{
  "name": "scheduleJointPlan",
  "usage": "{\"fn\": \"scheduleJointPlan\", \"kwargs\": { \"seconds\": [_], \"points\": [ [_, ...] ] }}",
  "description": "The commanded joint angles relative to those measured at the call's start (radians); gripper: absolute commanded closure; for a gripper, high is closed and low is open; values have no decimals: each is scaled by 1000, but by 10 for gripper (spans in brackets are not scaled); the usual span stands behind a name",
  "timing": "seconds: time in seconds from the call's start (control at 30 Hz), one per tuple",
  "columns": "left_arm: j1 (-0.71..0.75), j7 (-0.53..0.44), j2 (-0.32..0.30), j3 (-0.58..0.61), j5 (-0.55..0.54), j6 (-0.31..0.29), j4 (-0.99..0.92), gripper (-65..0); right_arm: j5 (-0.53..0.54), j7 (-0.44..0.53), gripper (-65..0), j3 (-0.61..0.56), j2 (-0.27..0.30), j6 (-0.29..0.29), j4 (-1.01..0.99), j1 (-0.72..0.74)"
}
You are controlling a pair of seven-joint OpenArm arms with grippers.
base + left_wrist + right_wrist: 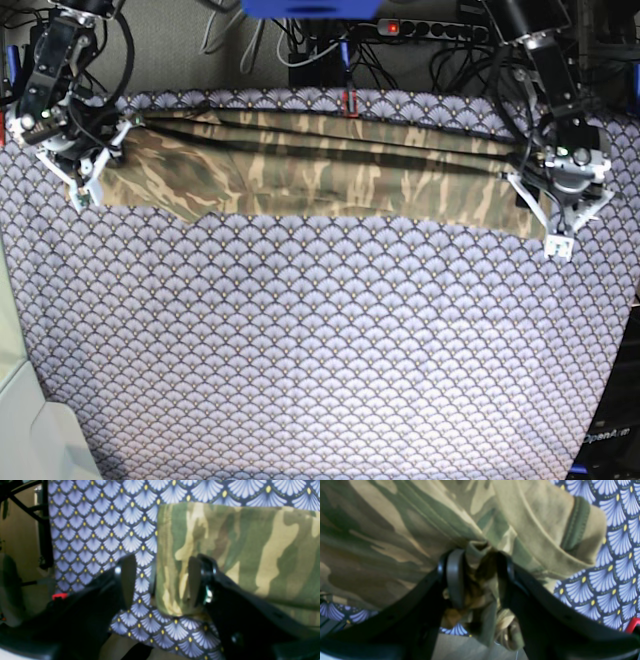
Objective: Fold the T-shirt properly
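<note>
The camouflage T-shirt (pixel 320 170) lies as a long folded band across the far part of the table. My right gripper (pixel 85 187) is at its left end. In the right wrist view it (pixel 480 577) is shut on a bunched fold of the T-shirt (pixel 382 530), near the green collar rib. My left gripper (pixel 555 232) is at the band's right end. In the left wrist view it (pixel 161 582) is open and straddles the side edge of the T-shirt (pixel 250 542). One finger is over the cloth, the other over the table cover.
The purple-grey fan-scale cloth (pixel 320 350) covers the whole table and also shows in both wrist views (pixel 100 530) (pixel 620 542). A power strip (pixel 440 28) and cables run behind the far edge. A black frame (pixel 45 525) stands beside the table.
</note>
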Motion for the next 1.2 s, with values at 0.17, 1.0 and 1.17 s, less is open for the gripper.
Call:
{"fn": "scheduleJointPlan", "kwargs": {
  "seconds": [0.17,1.0,1.17],
  "points": [
    [-4,-15,8,3,-1,0,-42,-312,-17,-40,-225,-4,-1,6,-5,-8],
    [15,-135,-26,-256,-2,-1,-97,-312,-17,-40,-225,-4,-1,6,-5,-4],
    [16,-133,5,-253,-10,-3,-54,-312,-17,-40,-225,-4,-1,6,-5,-5]
  ]
}}
